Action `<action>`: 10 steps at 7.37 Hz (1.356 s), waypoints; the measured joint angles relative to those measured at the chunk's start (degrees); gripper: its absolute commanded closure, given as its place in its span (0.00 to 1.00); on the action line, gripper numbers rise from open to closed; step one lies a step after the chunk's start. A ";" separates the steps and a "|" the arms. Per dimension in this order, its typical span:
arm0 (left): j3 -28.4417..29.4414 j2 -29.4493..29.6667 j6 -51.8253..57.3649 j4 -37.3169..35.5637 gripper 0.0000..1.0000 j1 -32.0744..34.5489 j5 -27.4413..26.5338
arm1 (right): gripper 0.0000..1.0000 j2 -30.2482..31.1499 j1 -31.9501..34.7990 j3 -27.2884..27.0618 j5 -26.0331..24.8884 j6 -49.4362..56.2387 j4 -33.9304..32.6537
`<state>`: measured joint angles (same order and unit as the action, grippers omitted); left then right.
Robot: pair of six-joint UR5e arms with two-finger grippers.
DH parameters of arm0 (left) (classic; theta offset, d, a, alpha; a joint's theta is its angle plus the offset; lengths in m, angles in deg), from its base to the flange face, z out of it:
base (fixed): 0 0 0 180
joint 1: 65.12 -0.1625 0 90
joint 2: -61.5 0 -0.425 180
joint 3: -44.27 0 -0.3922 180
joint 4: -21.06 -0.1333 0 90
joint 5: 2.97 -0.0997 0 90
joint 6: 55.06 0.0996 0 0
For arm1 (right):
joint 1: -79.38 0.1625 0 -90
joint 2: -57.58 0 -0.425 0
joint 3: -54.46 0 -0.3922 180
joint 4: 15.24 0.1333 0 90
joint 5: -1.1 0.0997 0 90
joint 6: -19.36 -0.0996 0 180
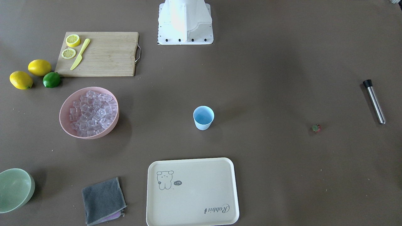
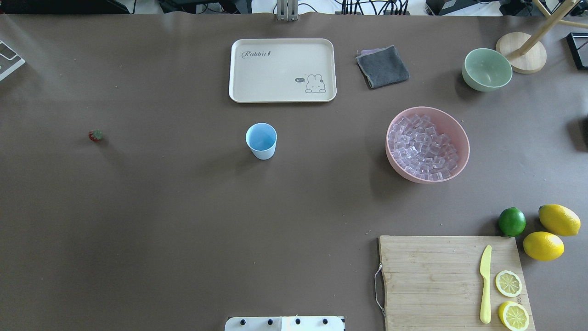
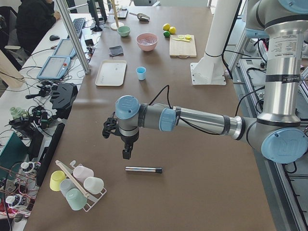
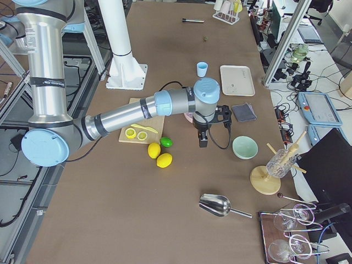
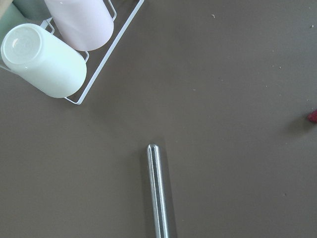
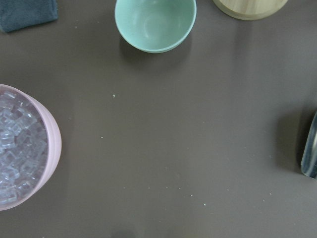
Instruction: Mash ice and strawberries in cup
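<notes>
from where i stood, nothing of the mashing had begun. the cup [image 2: 261, 140] stood upright near the middle of the tabletop, and its blue inside looked empty. the strawberry [image 2: 95, 135] lay alone on bare tabletop toward the robot's left end, well apart from the cup. all the ice [image 2: 422, 147] i could see was heaped in the pink bowl [image 2: 461, 142] on the robot's right half, also well apart from the cup.

the left gripper [image 3: 126, 153] hung pointing down above the left end of the tabletop, near a steel rod [image 1: 374, 101] with a black cap that lay flat there. i could not tell whether its fingers were spread or closed. the right gripper [image 4: 202, 142] hung over bare tabletop between the pink bowl and the pale green bowl [image 4: 245, 147]. its fingers i could not make out either, and i saw nothing carried by it.

so, as i judged it, everything was left to do: ice into the cup, the strawberry into the cup, then the rod taken up, likely as the masher, and worked down inside.
</notes>
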<state>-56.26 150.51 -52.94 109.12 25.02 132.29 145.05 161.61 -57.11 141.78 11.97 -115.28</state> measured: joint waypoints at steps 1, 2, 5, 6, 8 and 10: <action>-0.10 -0.04 -0.01 0.00 0.01 0.02 0.00 | 0.00 -1.59 -3.89 -1.51 -0.69 -5.04 2.68; -0.15 -0.05 -0.03 0.01 0.01 0.03 0.00 | 0.00 -2.64 -8.00 -2.58 -2.81 -10.92 6.09; -0.20 -0.07 -0.33 0.01 0.01 0.03 0.00 | 0.01 -5.13 -21.74 -3.79 -13.30 -28.52 15.38; -0.24 -0.07 -0.35 0.00 0.01 0.03 0.00 | 0.01 -6.20 -25.63 -3.68 -16.83 -32.20 16.19; -0.08 0.05 -0.36 0.01 0.01 0.03 0.00 | 0.01 -7.56 -31.74 -2.89 -23.91 -37.22 15.98; 0.00 0.20 -0.36 0.00 0.01 0.03 0.06 | 0.06 -8.37 -37.21 -2.24 -29.77 -39.59 14.82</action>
<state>-56.27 150.71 -53.30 109.13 25.05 132.35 136.68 124.40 -59.35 112.00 -27.63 -100.46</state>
